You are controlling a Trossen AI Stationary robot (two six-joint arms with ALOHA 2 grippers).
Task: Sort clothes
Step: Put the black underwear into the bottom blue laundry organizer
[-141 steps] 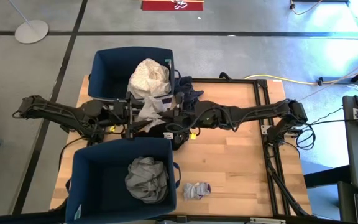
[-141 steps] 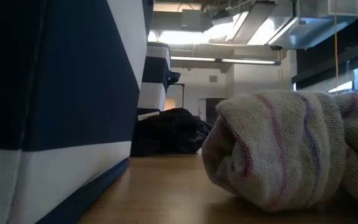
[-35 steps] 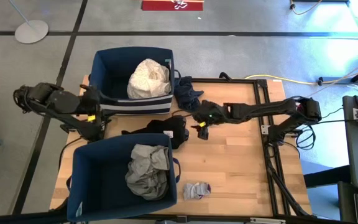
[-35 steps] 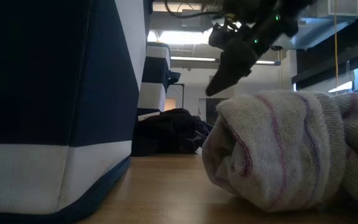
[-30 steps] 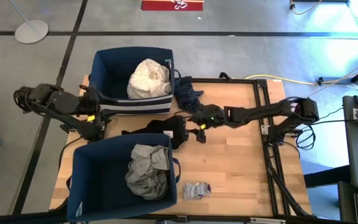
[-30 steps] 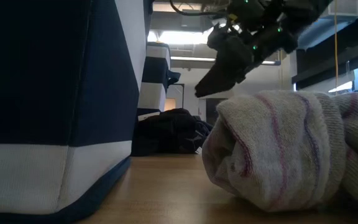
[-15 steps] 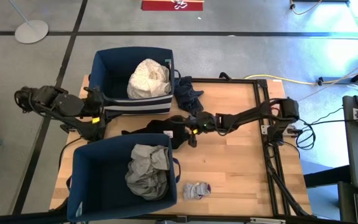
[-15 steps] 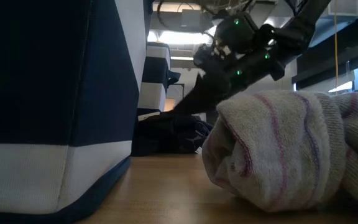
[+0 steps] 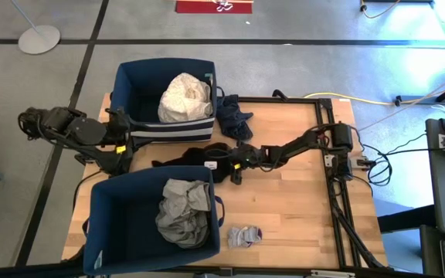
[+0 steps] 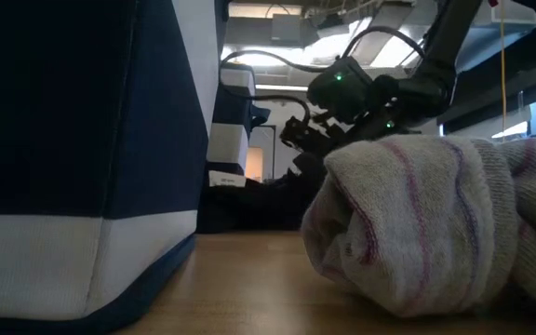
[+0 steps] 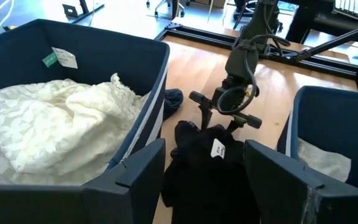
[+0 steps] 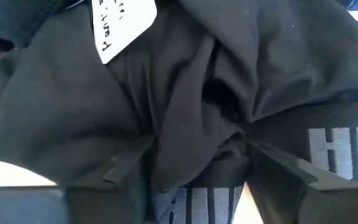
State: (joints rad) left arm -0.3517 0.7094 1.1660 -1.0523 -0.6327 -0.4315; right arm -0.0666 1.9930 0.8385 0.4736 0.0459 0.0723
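A black garment (image 9: 195, 161) with a white tag (image 12: 123, 25) lies crumpled on the table between the two navy bins. My right gripper (image 9: 233, 164) is down on its right end, open, with a fold of the cloth between its fingers. My left gripper (image 9: 126, 144) hangs open at the table's left edge, beside the far bin (image 9: 130, 85) and touching nothing. That bin holds a cream garment (image 9: 185, 96). The near bin (image 9: 114, 224) holds a grey garment (image 9: 182, 220). My right gripper's two fingers (image 12: 114, 171) stand in the black garment's right end, beside its waistband with grey letters (image 12: 331, 140). A raised ridge of folds (image 12: 210, 118) sits between them. The fingers slant down from the table's right. The garment lies slack on the table.
A navy garment (image 9: 234, 116) lies on the table right of the far bin. A rolled pair of striped socks (image 9: 244, 235) lies near the front edge and fills the low view's right side (image 10: 417, 223). Bare wood spreads to the right of the black garment.
My right gripper has gone toward the table's left edge and down, from above the bare wood onto the black garment's right end. The garment has stayed in place.
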